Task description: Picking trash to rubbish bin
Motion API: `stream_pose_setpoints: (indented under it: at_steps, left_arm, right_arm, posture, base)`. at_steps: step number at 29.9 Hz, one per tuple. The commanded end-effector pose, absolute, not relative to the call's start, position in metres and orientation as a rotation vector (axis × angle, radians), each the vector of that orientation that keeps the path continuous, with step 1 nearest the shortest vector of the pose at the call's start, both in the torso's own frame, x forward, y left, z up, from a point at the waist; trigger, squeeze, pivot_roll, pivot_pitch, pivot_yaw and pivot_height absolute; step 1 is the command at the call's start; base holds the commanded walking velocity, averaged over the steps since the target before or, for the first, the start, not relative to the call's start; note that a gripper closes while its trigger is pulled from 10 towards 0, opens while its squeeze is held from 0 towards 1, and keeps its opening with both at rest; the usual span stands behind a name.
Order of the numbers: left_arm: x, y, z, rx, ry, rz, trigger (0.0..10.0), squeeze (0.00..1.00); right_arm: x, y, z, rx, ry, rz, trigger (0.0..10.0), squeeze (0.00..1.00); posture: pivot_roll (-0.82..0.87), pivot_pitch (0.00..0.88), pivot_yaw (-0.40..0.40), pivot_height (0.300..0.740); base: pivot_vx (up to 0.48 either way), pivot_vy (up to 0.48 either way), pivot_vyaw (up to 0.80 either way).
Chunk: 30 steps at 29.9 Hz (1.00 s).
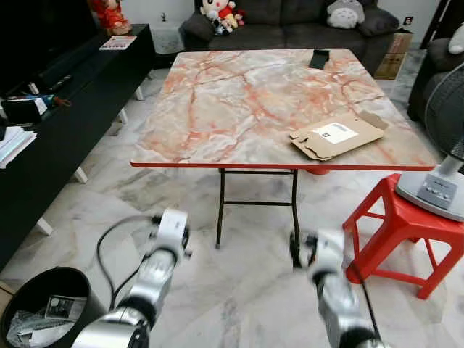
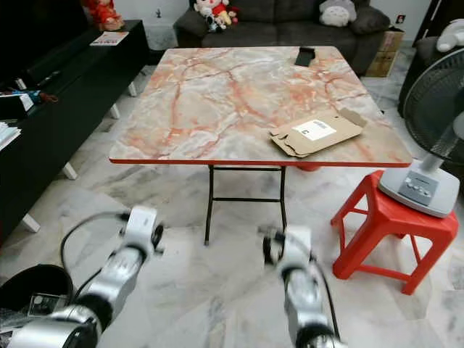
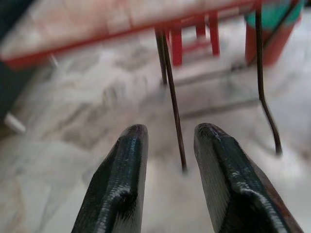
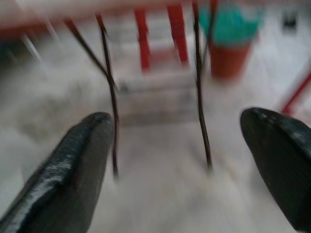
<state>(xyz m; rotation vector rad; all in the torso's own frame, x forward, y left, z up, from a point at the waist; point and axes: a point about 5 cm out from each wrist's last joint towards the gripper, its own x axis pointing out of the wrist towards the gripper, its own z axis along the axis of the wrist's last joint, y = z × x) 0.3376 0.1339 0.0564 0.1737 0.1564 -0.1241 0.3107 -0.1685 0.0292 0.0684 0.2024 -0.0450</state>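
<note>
I stand before the marble-patterned counter (image 1: 239, 101), both arms raised low in front of me over the pale marble floor (image 1: 239, 290). A flattened cardboard box (image 1: 337, 135) with a white label lies on the counter near its front right corner, and a small dark object (image 1: 319, 58) sits at the far edge. My left fingers (image 3: 131, 170) stand a narrow gap apart with nothing between them, aimed at the counter's thin black legs (image 3: 172, 97). My right fingers (image 4: 82, 160) are spread wide and hold nothing. The black rubbish bin (image 1: 43, 290) sits on the floor at my lower left, with crumpled paper inside. A red stool (image 1: 402, 225) carrying a fan (image 1: 442, 181) stands to the right of the counter. A dark sofa (image 1: 290, 18) with soft toys lies beyond.
</note>
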Motion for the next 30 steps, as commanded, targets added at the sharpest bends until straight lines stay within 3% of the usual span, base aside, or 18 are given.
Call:
stream_pose_setpoints:
  at_steps: [1,2,6,25,30]
  left_arm:
    - [0.344,0.136,0.07,0.112,0.087,-0.095,10.0,0.0]
    - [0.354,0.134,0.091,0.072,-0.006,-0.078,10.0,0.0]
    - [0.362,0.133,0.113,0.032,-0.107,-0.04,10.0,0.0]
    - [0.37,0.138,0.131,0.001,-0.172,0.005,10.0,0.0]
    - [0.37,0.135,0.132,-0.01,-0.174,-0.004,10.0,0.0]
  right_arm:
    - [0.323,-0.164,0.05,0.077,0.09,-0.028,10.0,0.0]
    - [0.339,-0.157,0.084,0.066,-0.062,0.004,10.0,0.0]
    - [0.351,-0.149,0.118,0.059,-0.216,0.032,10.0,0.0]
    - [0.354,-0.151,0.123,0.173,-0.226,-0.039,10.0,0.0]
    - [0.357,-0.152,0.133,0.15,-0.255,-0.029,10.0,0.0]
  posture:
    - [-0.1,0.0,0.034,0.74]
    - [-0.1,0.0,0.031,0.74]
    - [-0.1,0.0,0.028,0.74]
    - [-0.1,0.0,0.03,0.74]
    - [-0.1,0.0,0.032,0.74]
  base:
    - [0.0,0.0,0.0]
    - [0.0,0.0,0.0]
    - [0.0,0.0,0.0]
    - [0.0,0.0,0.0]
    - [0.334,0.0,0.0]
